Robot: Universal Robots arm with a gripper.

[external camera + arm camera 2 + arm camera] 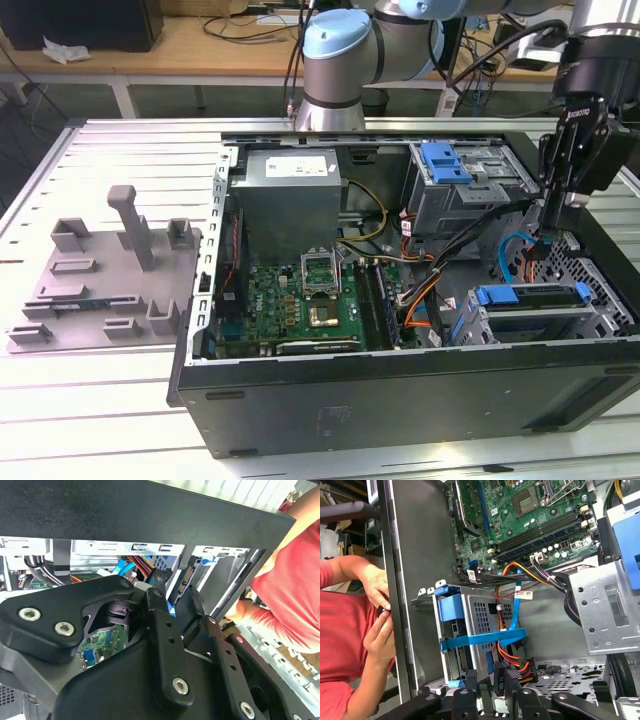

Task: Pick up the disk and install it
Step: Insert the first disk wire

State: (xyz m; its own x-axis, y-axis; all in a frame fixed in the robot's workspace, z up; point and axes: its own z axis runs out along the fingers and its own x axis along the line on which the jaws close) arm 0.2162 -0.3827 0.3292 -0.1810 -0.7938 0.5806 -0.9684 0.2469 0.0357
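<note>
My jaws hang inside the open black steel case, grip state I cannot tell, tips just beside the perforated metal cage where the disk, a flat silver slab in a blue plastic carrier, sits slotted, probably so its connector end meets the orange-red cables.

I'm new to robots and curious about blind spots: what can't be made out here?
What the drive cage holds: its perforated wall covers the inside, first wrist view.
What the gripper touches: too small and dark, exterior view.
What the person's hand is working on: the case wall blocks it, first wrist view.
</note>
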